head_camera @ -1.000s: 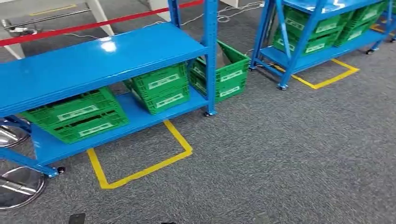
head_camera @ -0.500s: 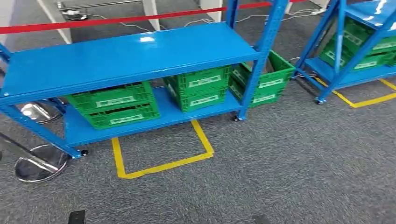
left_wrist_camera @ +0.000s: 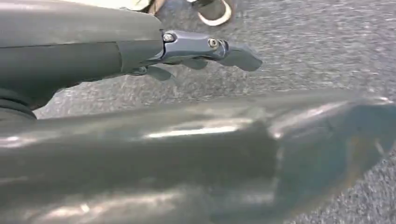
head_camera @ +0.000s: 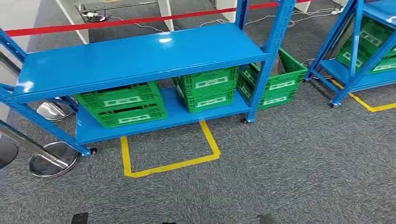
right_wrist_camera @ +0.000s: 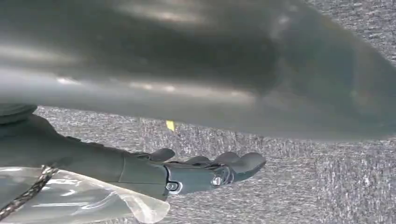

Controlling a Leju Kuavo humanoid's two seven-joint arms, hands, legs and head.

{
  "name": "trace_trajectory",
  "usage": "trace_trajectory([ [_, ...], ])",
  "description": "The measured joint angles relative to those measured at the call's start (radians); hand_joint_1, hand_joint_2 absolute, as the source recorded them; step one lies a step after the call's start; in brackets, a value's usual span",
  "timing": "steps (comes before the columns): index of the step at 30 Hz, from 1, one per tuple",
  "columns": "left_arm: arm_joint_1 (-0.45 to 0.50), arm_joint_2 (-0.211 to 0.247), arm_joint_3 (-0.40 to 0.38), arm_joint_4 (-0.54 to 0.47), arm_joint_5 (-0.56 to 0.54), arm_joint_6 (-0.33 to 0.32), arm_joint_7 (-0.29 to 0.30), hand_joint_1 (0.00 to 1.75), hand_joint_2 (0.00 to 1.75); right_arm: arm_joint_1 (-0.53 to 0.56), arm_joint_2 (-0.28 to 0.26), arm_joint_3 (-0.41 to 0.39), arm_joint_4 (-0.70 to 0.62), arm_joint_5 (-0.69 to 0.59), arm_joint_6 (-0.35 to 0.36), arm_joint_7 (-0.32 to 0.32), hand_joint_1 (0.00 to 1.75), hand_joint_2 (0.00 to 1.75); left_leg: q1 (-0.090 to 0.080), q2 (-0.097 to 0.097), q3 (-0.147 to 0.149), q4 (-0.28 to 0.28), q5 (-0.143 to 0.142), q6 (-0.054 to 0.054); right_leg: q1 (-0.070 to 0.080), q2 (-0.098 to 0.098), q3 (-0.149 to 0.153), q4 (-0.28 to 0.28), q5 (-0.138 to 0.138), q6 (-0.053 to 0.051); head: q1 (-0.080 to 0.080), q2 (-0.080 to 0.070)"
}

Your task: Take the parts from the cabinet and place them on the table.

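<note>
Blue cabinet [head_camera: 140, 58], green crates [head_camera: 121, 105], yellow floor tape [head_camera: 170, 163], grey carpet [head_camera: 289, 168].

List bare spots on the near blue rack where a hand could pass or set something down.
The top shelf is bare from end to end. The bottom shelf is crowded: two stacks of green crates fill most of it, leaving a narrow gap between them and a bare strip along the front edge.
</note>
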Motion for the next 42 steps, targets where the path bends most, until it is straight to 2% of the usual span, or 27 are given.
trace_trajectory([
  [2, -0.001, 0.000, 0.000, 0.000, 0.000, 0.000, 0.000, 0.00, 0.00, -0.001, 0.000, 0.000, 0.000, 0.000, 0.000, 0.000, 0.00, 0.00, -0.004, 0.002, 0.081, -0.174, 0.090, 0.017, 0.001, -0.002, 0.009, 0.000, -0.004, 0.003, 0.001, 0.000],
  [4, -0.004, 0.002, 0.000, 0.000, -0.001, 0.000, 0.000, 0.00, 0.00, -0.001, 0.000, 0.000, 0.000, 0.000, 0.001, 0.000, 0.00, 0.00, -0.012, 0.007, 0.113, -0.241, 0.077, 0.026, 0.008, -0.002, 0.007, 0.002, -0.011, 0.012, 0.000, 0.000],
  [7, -0.002, 0.002, 0.000, 0.000, -0.007, 0.000, 0.003, 0.00, 0.00, -0.004, 0.000, 0.000, 0.000, -0.006, 0.004, 0.000, 0.00, 0.00, -0.012, 0.005, 0.109, -0.247, 0.073, 0.031, 0.006, -0.008, 0.009, -0.009, -0.011, 0.029, 0.001, 0.000],
  [8, 0.000, 0.000, 0.000, 0.000, -0.007, 0.000, 0.005, 0.00, 0.00, -0.005, 0.000, 0.000, 0.000, -0.008, 0.005, 0.000, 0.00, 0.00, -0.002, 0.005, 0.120, -0.263, 0.079, 0.036, 0.004, -0.006, 0.001, -0.003, -0.018, 0.036, 0.002, 0.000],
  [9, -0.001, -0.002, 0.000, 0.000, -0.008, 0.000, 0.005, 0.00, 0.00, -0.005, 0.000, 0.000, 0.000, -0.009, 0.005, -0.001, 0.00, 0.00, -0.004, 0.004, 0.126, -0.267, 0.076, 0.040, 0.004, 0.000, -0.009, 0.024, -0.031, 0.038, 0.004, 0.000],
  [12, -0.003, 0.000, 0.000, 0.000, -0.006, -0.001, 0.005, 0.00, 0.00, -0.004, 0.000, -0.002, 0.000, -0.018, 0.011, 0.001, 0.00, 0.00, -0.007, 0.004, 0.132, -0.267, 0.065, 0.055, 0.003, 0.005, -0.142, 0.259, -0.122, 0.045, 0.005, 0.000],
  [13, -0.001, 0.000, 0.000, 0.000, -0.006, 0.000, 0.005, 0.00, 0.00, -0.002, 0.000, -0.005, 0.000, -0.020, 0.013, 0.003, 0.00, 0.00, -0.007, 0.003, 0.137, -0.267, 0.061, 0.054, 0.003, 0.005, -0.177, 0.307, -0.125, 0.047, 0.005, 0.000],
  [14, 0.001, 0.000, 0.000, 0.000, -0.006, 0.000, 0.005, 0.00, 0.00, 0.001, 0.000, -0.007, 0.000, -0.022, 0.014, 0.003, 0.00, 0.00, -0.007, 0.001, 0.143, -0.266, 0.056, 0.053, 0.003, 0.005, -0.184, 0.304, -0.101, 0.049, 0.006, 0.000],
  [15, 0.002, -0.001, 0.000, 0.000, -0.006, 0.000, 0.005, 0.00, 0.00, 0.003, 0.000, -0.008, 0.000, -0.023, 0.016, 0.003, 0.00, 0.00, -0.007, -0.001, 0.152, -0.266, 0.050, 0.051, 0.002, 0.005, -0.171, 0.260, -0.058, 0.051, 0.005, 0.000],
  [17, 0.002, -0.002, 0.000, 0.000, -0.005, 0.000, 0.005, 0.00, 0.00, 0.004, 0.000, -0.010, 0.000, -0.024, 0.020, 0.003, 0.00, 0.00, -0.005, -0.004, 0.176, -0.265, 0.033, 0.043, -0.002, 0.005, -0.094, 0.082, 0.051, 0.051, 0.006, 0.000],
  [18, 0.002, -0.001, 0.001, 0.000, -0.001, -0.001, 0.005, 0.00, 0.00, 0.005, 0.000, -0.010, 0.000, -0.024, 0.022, 0.003, 0.00, 0.00, -0.007, -0.004, 0.182, -0.264, 0.024, 0.037, -0.002, 0.008, -0.067, 0.038, 0.048, 0.050, 0.006, 0.000],
  [19, 0.000, -0.001, 0.002, 0.000, 0.005, -0.002, 0.005, 0.00, 0.00, 0.003, 0.000, -0.011, 0.000, -0.026, 0.023, 0.003, 0.00, 0.00, -0.012, -0.006, 0.182, -0.257, 0.014, 0.030, 0.000, 0.009, -0.039, 0.001, 0.027, 0.041, 0.008, 0.000],
  [22, -0.001, -0.002, 0.002, 0.000, 0.005, -0.002, 0.005, 0.00, 0.00, 0.004, 0.000, -0.011, 0.000, -0.027, 0.024, 0.003, 0.00, 0.00, -0.009, -0.006, 0.189, -0.265, 0.009, 0.018, 0.005, 0.008, -0.040, 0.008, 0.017, 0.020, 0.004, 0.000],
  [24, -0.003, -0.002, 0.002, 0.000, 0.006, -0.001, 0.002, 0.00, 0.00, 0.007, 0.001, -0.013, 0.000, -0.030, 0.029, 0.001, 0.00, 0.00, -0.007, -0.001, 0.189, -0.234, -0.008, 0.006, -0.003, 0.007, -0.017, 0.001, 0.008, 0.008, 0.000, 0.000],
  [25, -0.004, -0.002, 0.003, 0.000, 0.009, -0.003, 0.000, 0.00, 0.00, 0.005, 0.001, -0.014, 0.000, -0.031, 0.030, 0.001, 0.00, 0.00, -0.006, 0.000, 0.153, -0.167, -0.029, -0.001, -0.003, 0.004, -0.006, 0.000, -0.001, 0.001, -0.005, 0.000],
  [27, -0.002, -0.002, 0.003, 0.000, 0.014, -0.006, -0.004, 0.00, 0.00, 0.005, 0.001, -0.014, 0.000, -0.033, 0.033, 0.000, 0.00, 0.00, -0.001, 0.001, 0.048, 0.007, -0.082, -0.008, -0.003, 0.003, 0.015, 0.000, -0.022, 0.000, -0.003, 0.000],
  [28, 0.001, -0.003, 0.003, 0.000, 0.014, -0.007, -0.005, 0.00, 0.00, 0.006, 0.000, -0.015, 0.000, -0.035, 0.034, 0.000, 0.00, 0.00, 0.000, 0.001, -0.003, 0.073, -0.086, -0.009, -0.003, 0.003, 0.029, 0.000, -0.034, 0.001, -0.003, 0.000],
  [29, 0.003, -0.003, 0.003, 0.000, 0.015, -0.006, -0.005, 0.00, 0.00, 0.008, 0.000, -0.015, 0.000, -0.035, 0.035, 0.000, 0.00, 0.00, 0.001, 0.001, -0.031, 0.087, -0.063, -0.009, -0.003, 0.004, 0.045, 0.000, -0.047, 0.002, -0.003, 0.000],
  [30, 0.005, -0.002, 0.004, 0.000, 0.015, -0.006, -0.006, 0.00, 0.00, 0.008, 0.001, -0.016, 0.000, -0.035, 0.036, 0.001, 0.00, 0.00, 0.001, 0.001, -0.034, 0.054, -0.010, -0.007, -0.004, 0.006, 0.065, -0.001, -0.059, 0.003, -0.003, 0.000],
  [32, 0.005, 0.000, 0.005, 0.000, 0.015, -0.006, -0.007, 0.00, 0.00, 0.007, 0.001, -0.016, 0.000, -0.035, 0.037, 0.001, 0.00, 0.00, 0.000, 0.001, -0.001, -0.105, 0.127, 0.003, -0.005, 0.008, 0.100, -0.002, -0.086, 0.006, -0.003, 0.000],
  [33, 0.006, 0.001, 0.005, 0.000, 0.015, -0.006, -0.007, 0.00, 0.00, 0.008, 0.002, -0.016, 0.000, -0.035, 0.037, 0.001, 0.00, 0.00, -0.003, 0.004, 0.013, -0.162, 0.161, 0.008, -0.006, 0.007, 0.106, -0.005, -0.100, 0.010, -0.003, 0.000],
  [34, 0.007, 0.001, 0.008, 0.000, 0.016, -0.006, -0.007, 0.00, 0.00, 0.006, 0.002, -0.016, 0.001, -0.035, 0.039, 0.001, 0.00, 0.00, -0.014, 0.007, 0.020, -0.155, 0.136, 0.012, -0.001, 0.007, 0.115, -0.013, -0.110, 0.020, -0.003, 0.000],
  [35, 0.004, 0.001, 0.010, 0.000, 0.016, -0.006, -0.007, 0.00, 0.00, 0.004, 0.002, -0.016, 0.001, -0.035, 0.040, 0.003, 0.00, 0.00, -0.014, 0.008, 0.048, -0.201, 0.105, 0.023, -0.002, 0.006, 0.120, -0.025, -0.112, 0.026, -0.006, 0.000],
  [38, 0.006, -0.002, 0.013, 0.000, 0.011, 0.003, 0.008, 0.00, 0.00, 0.000, 0.002, -0.016, 0.001, -0.035, 0.045, 0.023, 0.00, 0.00, -0.012, 0.002, 0.070, -0.232, 0.099, 0.036, -0.002, 0.003, 0.142, -0.024, -0.080, 0.049, -0.004, 0.000],
  [40, 0.009, -0.002, 0.013, 0.000, -0.006, 0.017, 0.024, 0.00, 0.00, -0.002, 0.002, -0.016, 0.001, -0.039, 0.048, 0.024, 0.00, 0.00, -0.006, 0.004, 0.104, -0.260, 0.093, 0.047, -0.002, 0.005, 0.072, 0.086, -0.067, 0.045, 0.001, 0.000],
  [41, 0.008, -0.002, 0.013, 0.000, -0.009, 0.020, 0.030, 0.00, 0.00, -0.003, 0.002, -0.017, 0.001, -0.042, 0.052, 0.024, 0.00, 0.00, -0.007, 0.004, 0.114, -0.265, 0.088, 0.052, -0.002, 0.006, 0.017, 0.163, -0.081, 0.042, 0.001, 0.000],
  [42, 0.005, -0.005, 0.013, 0.000, -0.011, 0.020, 0.034, 0.00, 0.00, -0.001, 0.002, -0.018, 0.001, -0.044, 0.054, 0.024, 0.00, 0.00, -0.008, 0.004, 0.124, -0.266, 0.079, 0.056, -0.001, 0.006, -0.040, 0.227, -0.120, 0.045, 0.000, 0.000],
])
